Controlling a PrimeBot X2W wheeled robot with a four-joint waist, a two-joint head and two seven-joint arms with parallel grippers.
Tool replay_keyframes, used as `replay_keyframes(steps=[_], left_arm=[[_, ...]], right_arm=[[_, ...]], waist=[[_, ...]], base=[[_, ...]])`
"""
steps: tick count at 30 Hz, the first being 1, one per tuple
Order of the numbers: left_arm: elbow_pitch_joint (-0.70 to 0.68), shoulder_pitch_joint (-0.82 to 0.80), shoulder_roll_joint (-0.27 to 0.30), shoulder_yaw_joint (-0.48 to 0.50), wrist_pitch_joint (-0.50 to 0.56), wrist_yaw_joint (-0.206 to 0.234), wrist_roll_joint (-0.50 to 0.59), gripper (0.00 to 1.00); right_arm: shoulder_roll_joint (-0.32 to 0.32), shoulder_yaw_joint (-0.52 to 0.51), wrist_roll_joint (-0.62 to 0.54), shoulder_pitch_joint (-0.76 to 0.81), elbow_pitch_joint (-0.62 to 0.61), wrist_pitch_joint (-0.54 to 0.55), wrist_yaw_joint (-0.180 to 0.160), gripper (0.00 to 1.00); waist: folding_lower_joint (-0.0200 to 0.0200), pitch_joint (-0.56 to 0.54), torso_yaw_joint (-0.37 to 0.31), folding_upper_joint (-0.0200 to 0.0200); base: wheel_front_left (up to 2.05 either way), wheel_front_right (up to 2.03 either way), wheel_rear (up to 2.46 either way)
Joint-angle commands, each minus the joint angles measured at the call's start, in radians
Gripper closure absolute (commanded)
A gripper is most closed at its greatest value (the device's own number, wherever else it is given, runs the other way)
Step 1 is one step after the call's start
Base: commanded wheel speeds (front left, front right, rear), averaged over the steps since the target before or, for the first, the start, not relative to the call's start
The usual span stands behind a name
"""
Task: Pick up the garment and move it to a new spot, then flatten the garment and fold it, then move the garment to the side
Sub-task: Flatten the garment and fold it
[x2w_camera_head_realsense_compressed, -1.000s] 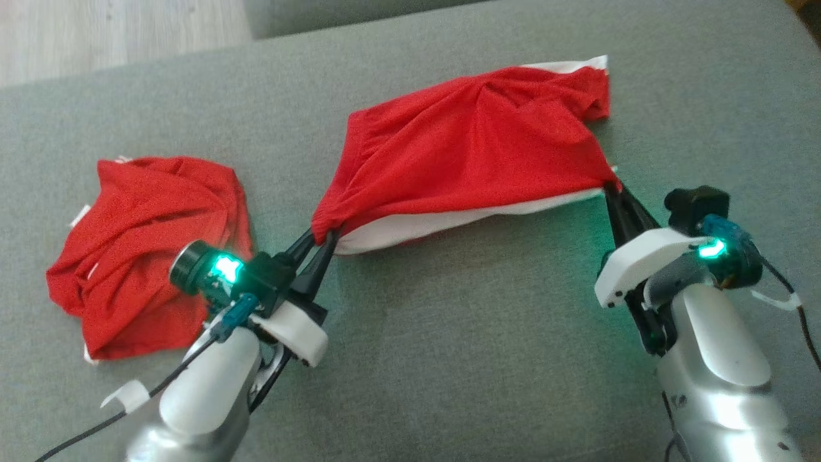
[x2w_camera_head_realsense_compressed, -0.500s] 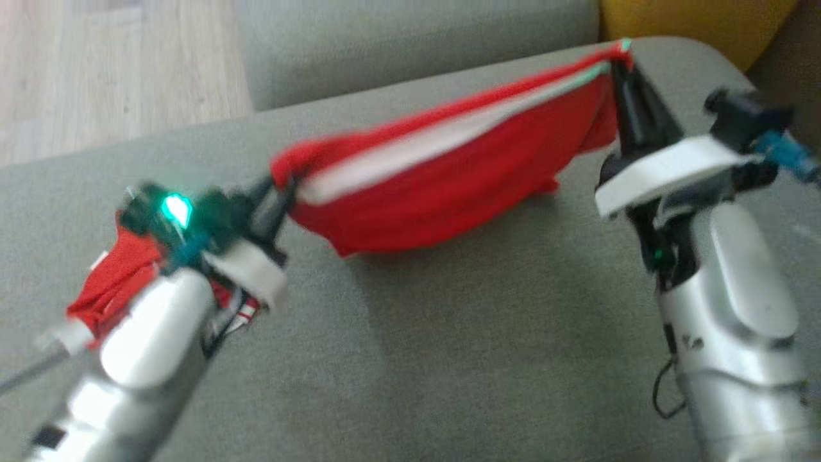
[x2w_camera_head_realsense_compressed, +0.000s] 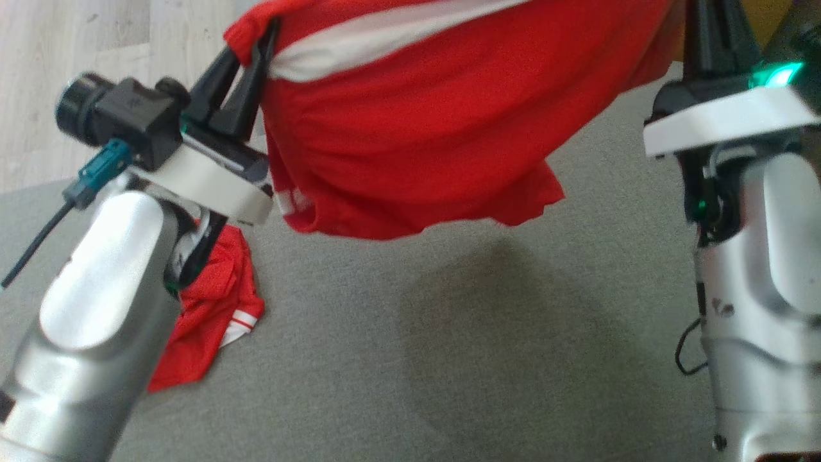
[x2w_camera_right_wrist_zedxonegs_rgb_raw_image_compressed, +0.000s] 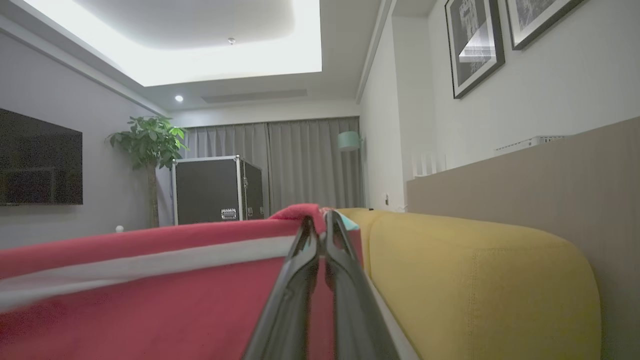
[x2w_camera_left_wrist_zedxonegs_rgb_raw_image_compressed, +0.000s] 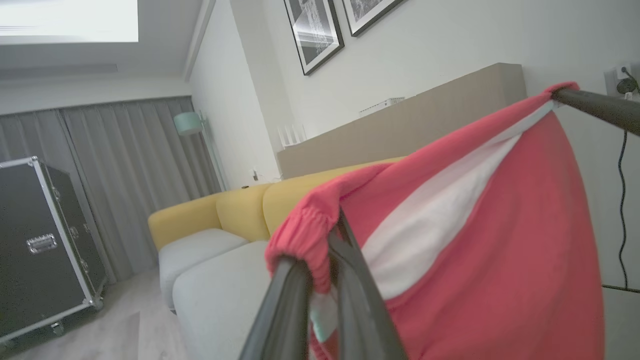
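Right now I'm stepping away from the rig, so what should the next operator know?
Tools: left tool and right tool are each shut on one end of the red garment, at its white-banded edge.
Position: it hangs stretched between them, clear of the grey cushion; a second red garment lies crumpled at lower left.
Done: pickup.
Left: set it down in a new spot, flatten, fold, move aside.

The red garment [x2w_camera_head_realsense_compressed: 417,115], white-banded, hangs stretched in the air between the left claw [x2w_camera_head_realsense_compressed: 260,42] and the right claw [x2w_camera_head_realsense_compressed: 712,25], each clamped on one end, above the grey cushion [x2w_camera_head_realsense_compressed: 481,353] where a crumpled red cloth [x2w_camera_head_realsense_compressed: 211,321] lies.
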Motion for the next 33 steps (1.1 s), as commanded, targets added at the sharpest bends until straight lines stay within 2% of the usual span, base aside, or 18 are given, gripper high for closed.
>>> replay_keyframes(steps=[1, 8, 12, 15, 19, 24, 25, 28, 33], left_arm=[[-0.05, -0.016, 0.043, 0.059, 0.013, 0.012, -0.025, 1.0], [-0.116, -0.025, 0.054, 0.074, 0.101, 0.012, -0.087, 1.0], [-0.063, -0.128, 0.038, 0.099, 0.158, -0.001, -0.152, 1.0], [0.024, -0.252, 0.039, 0.098, 0.166, -0.011, -0.139, 1.0], [0.152, -0.433, 0.015, 0.094, 0.107, -0.018, -0.098, 1.0], [0.29, -0.617, -0.034, 0.079, -0.037, -0.026, -0.053, 1.0], [0.29, -0.617, -0.034, 0.079, -0.037, -0.026, -0.053, 1.0], [0.382, -0.695, -0.069, 0.043, -0.14, -0.031, -0.035, 1.0], [0.469, -0.668, -0.103, -0.027, -0.191, -0.035, -0.061, 1.0]], right_arm=[[0.01, 0.01, -0.012, -0.001, -0.042, 0.013, -0.001, 1.0], [0.01, -0.038, -0.007, -0.025, -0.012, 0.083, -0.001, 1.0], [0.01, -0.053, -0.012, -0.153, 0.091, 0.095, -0.001, 1.0], [0.01, -0.063, -0.025, -0.293, 0.204, 0.061, -0.001, 1.0], [0.01, -0.116, -0.033, -0.503, 0.365, -0.047, -0.001, 1.0], [0.01, -0.214, -0.075, -0.699, 0.512, -0.166, -0.001, 1.0], [0.01, -0.214, -0.075, -0.699, 0.512, -0.166, -0.001, 1.0], [0.01, -0.254, -0.115, -0.747, 0.55, -0.177, -0.001, 1.0], [0.01, -0.217, -0.158, -0.669, 0.624, -0.178, -0.001, 1.0]], waist=[[0.0001, 0.008, 0.001, -0.0001], [0.0001, 0.102, -0.008, -0.0001], [0.0001, 0.206, -0.02, -0.0001], [0.0001, 0.284, -0.029, -0.0001], [0.0001, 0.369, -0.038, -0.0001], [0.0001, 0.433, -0.033, -0.0001], [0.0001, 0.433, -0.033, -0.0001], [0.0001, 0.468, -0.024, -0.0001], [0.0001, 0.492, -0.01, -0.0001]], base=[[0.0, 0.0, 0.0], [0.0, 0.0, 0.0], [0.0, 0.0, 0.0], [0.0, 0.0, 0.0], [0.0, 0.0, 0.0], [0.0, 0.0, 0.0], [0.0, 0.0, 0.0], [0.0, 0.0, 0.0], [0.0, 0.0, 0.0]])
